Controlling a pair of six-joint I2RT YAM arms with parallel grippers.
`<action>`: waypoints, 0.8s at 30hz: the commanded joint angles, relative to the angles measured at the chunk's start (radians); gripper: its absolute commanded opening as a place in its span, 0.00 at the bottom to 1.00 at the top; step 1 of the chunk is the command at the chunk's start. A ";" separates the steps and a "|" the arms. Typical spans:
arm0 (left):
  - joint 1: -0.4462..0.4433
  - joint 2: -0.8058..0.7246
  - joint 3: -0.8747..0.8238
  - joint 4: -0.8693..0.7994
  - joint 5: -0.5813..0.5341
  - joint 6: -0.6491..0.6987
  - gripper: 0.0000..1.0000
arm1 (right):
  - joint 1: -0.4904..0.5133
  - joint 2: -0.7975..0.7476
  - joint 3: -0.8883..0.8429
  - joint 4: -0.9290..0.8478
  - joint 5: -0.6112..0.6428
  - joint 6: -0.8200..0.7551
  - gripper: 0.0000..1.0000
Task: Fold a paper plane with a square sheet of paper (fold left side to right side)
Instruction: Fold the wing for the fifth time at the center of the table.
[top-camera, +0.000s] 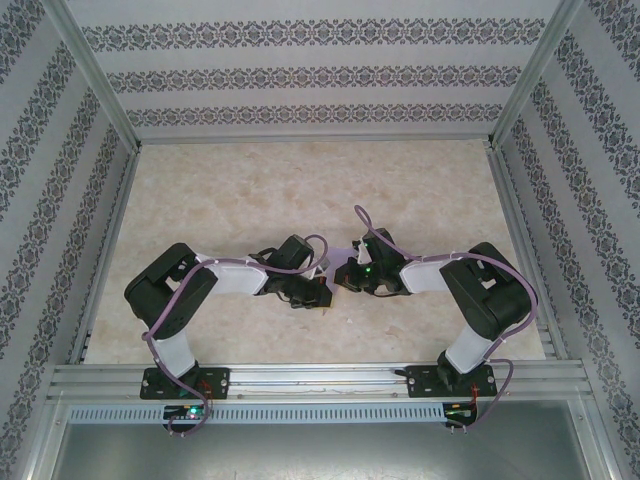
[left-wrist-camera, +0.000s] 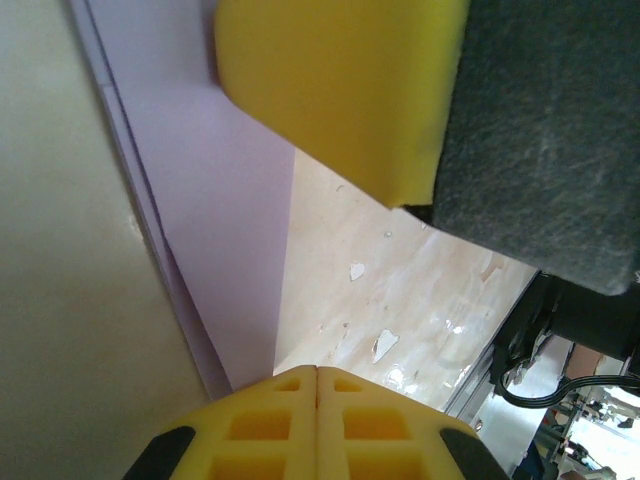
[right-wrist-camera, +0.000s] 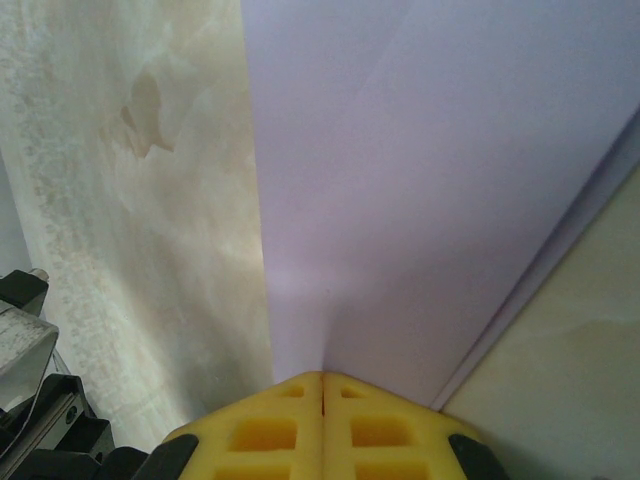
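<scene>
Down by the paper (right-wrist-camera: 420, 180) at the middle of the table (top-camera: 300, 190), my left gripper (left-wrist-camera: 317, 372) and right gripper (right-wrist-camera: 322, 376) are both closed tight and empty. I'd line the layers up squarely, then crease slowly.

Both arms are folded low with elbows pushed outward, the left arm (top-camera: 172, 290) bent out to the left and the right arm (top-camera: 492, 295) to the right, and their wrists turn inward toward each other. The left end effector (top-camera: 316, 292) and right end effector (top-camera: 346, 274) almost meet in the middle. Each has its yellow fingers (right-wrist-camera: 270, 430) pressed flat together, seam tight, empty, down by the lilac paper (right-wrist-camera: 420, 180).
</scene>
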 joint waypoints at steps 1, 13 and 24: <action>-0.012 0.020 -0.006 0.011 0.014 0.020 0.05 | 0.017 0.121 -0.025 -0.088 0.125 -0.032 0.00; -0.012 0.017 -0.032 -0.005 0.017 0.032 0.05 | 0.017 0.128 -0.018 -0.099 0.126 -0.035 0.00; -0.014 -0.002 -0.075 -0.032 0.035 0.055 0.05 | 0.015 0.134 -0.017 -0.106 0.126 -0.039 0.00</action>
